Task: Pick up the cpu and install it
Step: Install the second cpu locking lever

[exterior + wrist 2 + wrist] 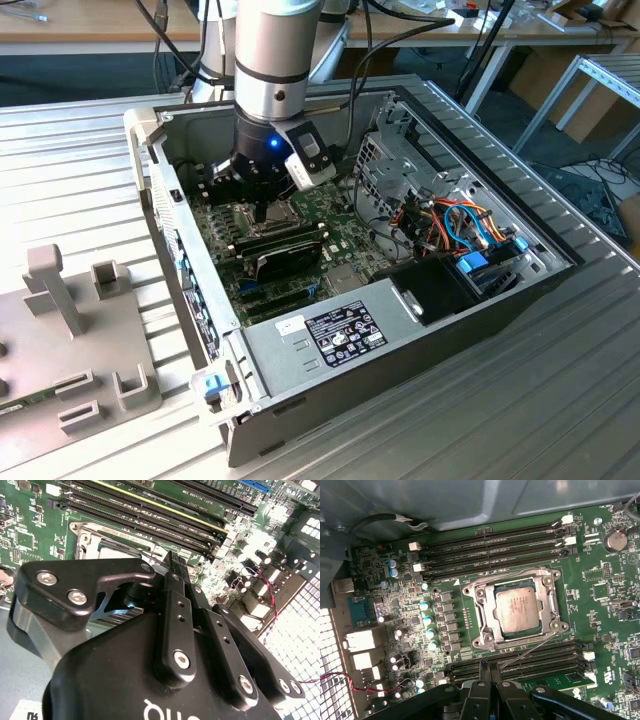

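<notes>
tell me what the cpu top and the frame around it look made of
The cpu top looks like dull brushed metal, silver-grey with a faint tan sheen. The socket frame looks like bare plated steel: bright, shiny edges with screws at its corners.

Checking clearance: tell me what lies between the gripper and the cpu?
In the first wrist view, black memory slots cross the green board between the gripper and the cpu, which sits in its socket.
</notes>
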Robot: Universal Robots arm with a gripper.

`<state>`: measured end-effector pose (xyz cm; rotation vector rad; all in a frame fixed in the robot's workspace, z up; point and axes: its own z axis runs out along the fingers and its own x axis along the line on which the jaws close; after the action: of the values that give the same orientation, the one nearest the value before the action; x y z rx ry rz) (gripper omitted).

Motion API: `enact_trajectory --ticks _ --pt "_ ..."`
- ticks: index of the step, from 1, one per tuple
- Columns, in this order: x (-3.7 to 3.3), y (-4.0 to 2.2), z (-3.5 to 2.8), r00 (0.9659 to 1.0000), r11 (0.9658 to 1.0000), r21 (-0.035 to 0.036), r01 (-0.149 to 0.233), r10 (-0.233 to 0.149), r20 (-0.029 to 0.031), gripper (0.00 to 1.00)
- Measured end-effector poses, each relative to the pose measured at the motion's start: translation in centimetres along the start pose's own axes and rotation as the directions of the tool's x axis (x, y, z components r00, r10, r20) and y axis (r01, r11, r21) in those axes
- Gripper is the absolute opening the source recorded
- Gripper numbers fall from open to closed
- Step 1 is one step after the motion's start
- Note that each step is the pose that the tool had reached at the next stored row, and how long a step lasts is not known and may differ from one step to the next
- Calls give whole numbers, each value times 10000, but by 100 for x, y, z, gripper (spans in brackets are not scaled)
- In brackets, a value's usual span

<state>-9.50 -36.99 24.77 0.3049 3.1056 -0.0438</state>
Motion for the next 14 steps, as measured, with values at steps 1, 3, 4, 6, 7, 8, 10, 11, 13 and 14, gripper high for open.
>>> enact_trajectory --ticks 1,3,4,6,7,8,10,11,13,14 --pt "-1 0 4 10000 10000 -41 2 -2 -18 11" --pt "0 0 11 10000 9998 -178 -3 2 -60 11" --pt "0 0 14 10000 9997 -242 -4 2 -79 11" --pt "0 1 19 9999 9994 -349 -9 5 -110 11" --pt "0 -1 19 9999 9994 -348 -7 4 -110 11" --pt "0 -4 22 9999 9994 -347 -7 3 -110 11" --pt "0 -7 26 9999 9995 -330 -7 3 -108 11" --pt "-1 -9 34 9999 9995 -306 -7 4 -105 11" --pt "-1 -10 46 9999 9996 -282 -6 3 -103 11" --pt "-1 -12 51 9999 9996 -272 -5 3 -104 11"
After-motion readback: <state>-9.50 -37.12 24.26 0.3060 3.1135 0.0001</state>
